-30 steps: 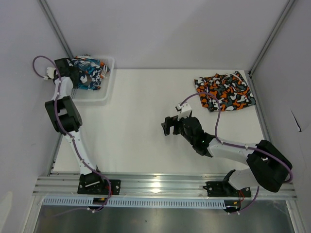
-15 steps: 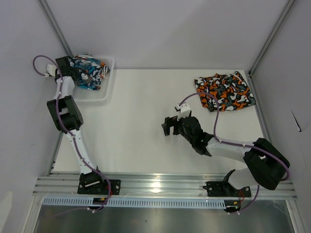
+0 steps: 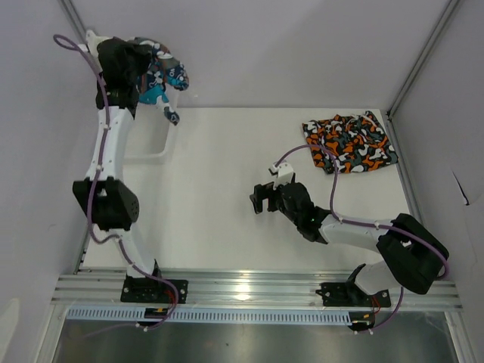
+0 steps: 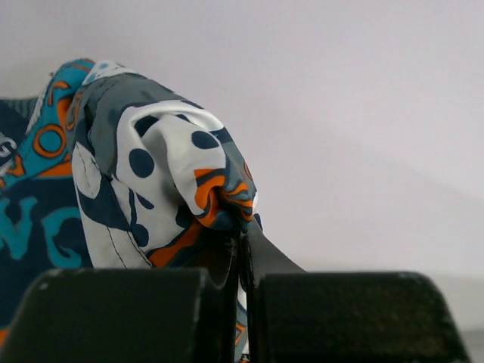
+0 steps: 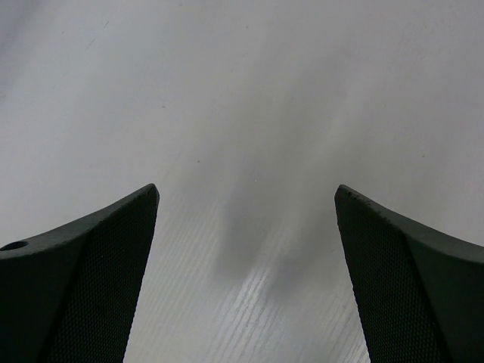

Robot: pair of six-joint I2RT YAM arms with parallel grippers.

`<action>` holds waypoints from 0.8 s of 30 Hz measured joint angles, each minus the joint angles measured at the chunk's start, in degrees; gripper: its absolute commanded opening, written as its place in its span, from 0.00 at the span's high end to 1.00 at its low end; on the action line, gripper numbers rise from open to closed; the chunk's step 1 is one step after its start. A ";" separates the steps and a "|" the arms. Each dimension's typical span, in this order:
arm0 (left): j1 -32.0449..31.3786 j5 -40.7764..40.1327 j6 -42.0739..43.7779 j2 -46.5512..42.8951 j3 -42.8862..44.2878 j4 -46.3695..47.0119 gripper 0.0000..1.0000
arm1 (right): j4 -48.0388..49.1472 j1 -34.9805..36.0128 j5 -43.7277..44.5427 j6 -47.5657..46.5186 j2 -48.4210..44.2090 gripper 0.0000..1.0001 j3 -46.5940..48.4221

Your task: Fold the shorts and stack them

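**Step in hand.** The left pincer [image 3: 151, 76] is clamped on the cartoon-print shorts [image 3: 165, 82] and holds them raised in the air at the far-left corner, by the basket [image 3: 155, 153]. The wrist view shows its jaws pressed together on a pinch of cloth, with the rest of the garment bunched above and to the left of the left pincer [image 4: 240, 253]. I judge this to be the fetching step: the garment is off the table [image 3: 219, 181] and not yet laid out.

**Other garment.** The camouflage shorts [image 3: 349, 142] lie at the far-right corner of the table. They look flattened into a compact shape, though I cannot tell how neatly they are folded.

**Right arm.** The right pincer [image 3: 259, 198] sits low over mid-table with its jaws apart and nothing between them. Its wrist view shows only bare table between the jaws of the right pincer [image 5: 246, 195].

**Next move, as judged.** The held shorts need carrying to open table and spreading flat. The free pincer would probably take a second edge so the cloth can be drawn out.

**Materials.**
- Both shorts are thin, limp fabric that creases and balls up readily. One is teal, orange and white; the other is orange, black, grey and white.
- The basket is white and rigid.
- The table is matt white with a fine grain.
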 measured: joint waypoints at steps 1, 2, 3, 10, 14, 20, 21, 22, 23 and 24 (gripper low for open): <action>-1.99 -1.14 1.53 -3.58 -0.48 0.11 1.00 | 0.00 0.04 0.02 -0.02 0.00 0.02 0.00; -4.00 -2.69 3.17 -7.54 -1.29 0.28 1.00 | 0.04 0.04 0.09 -0.04 0.00 0.01 0.00; -6.29 -4.02 4.76 -11.78 -2.45 0.61 1.00 | 0.02 0.11 0.28 -0.04 0.00 0.01 0.00; -16.85 -12.31 7.63 -41.81 -22.58 4.02 1.00 | 0.39 0.15 3.67 -0.02 -1.07 0.00 -0.37; -21.44 -14.58 6.01 -52.02 -39.98 10.62 1.00 | 0.57 0.13 8.04 0.44 -4.33 0.00 -2.08; -37.13 -14.97 9.44 -36.11 -49.64 0.70 0.29 | -0.20 -1.29 15.98 3.13 -8.52 0.01 -3.65; -37.75 -14.53 9.90 -32.65 -49.94 -2.91 0.10 | -0.33 -1.97 16.59 3.74 -8.81 0.01 -3.65; -37.92 -14.43 10.56 -30.38 -50.31 -6.97 0.06 | -0.55 -2.56 16.87 4.20 -8.98 0.01 -3.65; -37.92 -14.51 10.88 -29.33 -50.56 -11.26 0.01 | -0.61 -3.19 17.07 4.63 -9.09 0.01 -3.65; -37.83 -14.71 11.32 -29.35 -50.69 -15.04 0.01 | -0.61 -3.63 17.18 4.96 -9.09 0.01 -3.65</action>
